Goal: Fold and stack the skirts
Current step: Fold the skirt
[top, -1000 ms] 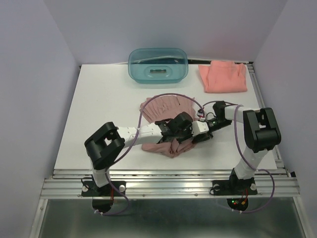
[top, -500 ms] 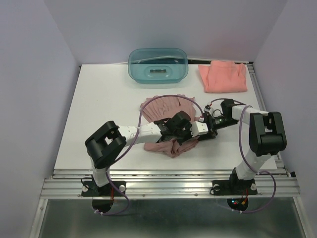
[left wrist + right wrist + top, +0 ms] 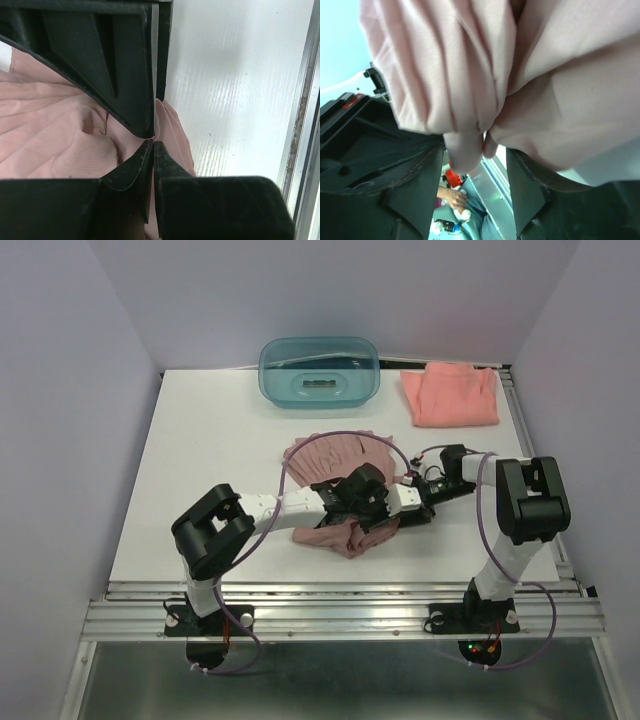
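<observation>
The mauve-pink pleated skirt point(image 3: 330, 462) lies bunched at the table's middle, its near part folded over. Both grippers meet at its right side. My left gripper point(image 3: 372, 508) rests on the cloth; in the left wrist view the left gripper point(image 3: 153, 144) has its jaws only a thin slit apart, with the skirt point(image 3: 55, 135) beneath and a bit of it pinched. My right gripper point(image 3: 402, 502) points left into the same fold. In the right wrist view the right gripper point(image 3: 475, 165) is open, and rounded folds of the skirt point(image 3: 470, 65) hang at its fingertips. The coral skirt point(image 3: 450, 397) lies folded at the back right.
A translucent teal tub point(image 3: 318, 370) stands at the back centre. The white table point(image 3: 200, 460) ends in a metal rail point(image 3: 340, 592) at the near edge, seen also as the rail point(image 3: 300, 115) close to the left gripper's right.
Only the right gripper has let go of the mauve skirt: the left jaws parted slightly, the right ones widely. The right arm's elbow shifted and its gripper stayed against the fold.
</observation>
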`<state>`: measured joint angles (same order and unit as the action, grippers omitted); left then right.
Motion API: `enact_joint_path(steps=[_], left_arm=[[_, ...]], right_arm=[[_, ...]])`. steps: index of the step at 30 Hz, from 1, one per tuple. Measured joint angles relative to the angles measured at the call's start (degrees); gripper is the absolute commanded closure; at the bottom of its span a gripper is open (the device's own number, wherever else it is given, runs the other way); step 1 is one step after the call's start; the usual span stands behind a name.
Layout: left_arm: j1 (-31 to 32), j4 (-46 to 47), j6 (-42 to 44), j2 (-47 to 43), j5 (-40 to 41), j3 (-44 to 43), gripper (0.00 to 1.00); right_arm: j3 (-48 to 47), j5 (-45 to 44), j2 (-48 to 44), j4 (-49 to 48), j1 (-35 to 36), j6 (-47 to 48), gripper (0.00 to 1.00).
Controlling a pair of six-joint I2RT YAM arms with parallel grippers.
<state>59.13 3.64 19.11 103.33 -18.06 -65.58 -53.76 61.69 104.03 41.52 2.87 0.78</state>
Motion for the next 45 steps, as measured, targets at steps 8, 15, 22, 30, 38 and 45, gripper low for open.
enact_joint_path(steps=[8,15,22,30,38,45], left_arm=[[0.0,-0.5,-0.2,0.0,0.0,0.0,0.58],[-5.4,-8.9,-0.2,-6.2,-3.8,0.0,0.28],[-23.3,-20.6,5.9,-23.9,-5.8,0.1,0.26],[-29.1,-27.7,9.3,-19.4,-8.1,5.2,0.24],[-33.0,-28.8,8.8,-8.7,-10.5,5.6,0.36],[-33.0,-28.7,9.7,-7.4,-18.7,5.3,0.39]], right_arm=[[-0.1,0.2,3.0,-1.9,2.6,-0.7,0.99],[-0.1,-0.2,3.1,-2.1,3.2,-0.4,0.99],[-0.1,-0.7,2.9,-1.7,3.2,1.2,0.99],[-0.4,-1.3,2.8,-0.5,3.2,2.6,0.99],[-2.5,-1.8,2.8,2.9,3.2,5.0,0.99],[-2.7,-2.0,2.8,3.8,3.2,5.7,0.99]])
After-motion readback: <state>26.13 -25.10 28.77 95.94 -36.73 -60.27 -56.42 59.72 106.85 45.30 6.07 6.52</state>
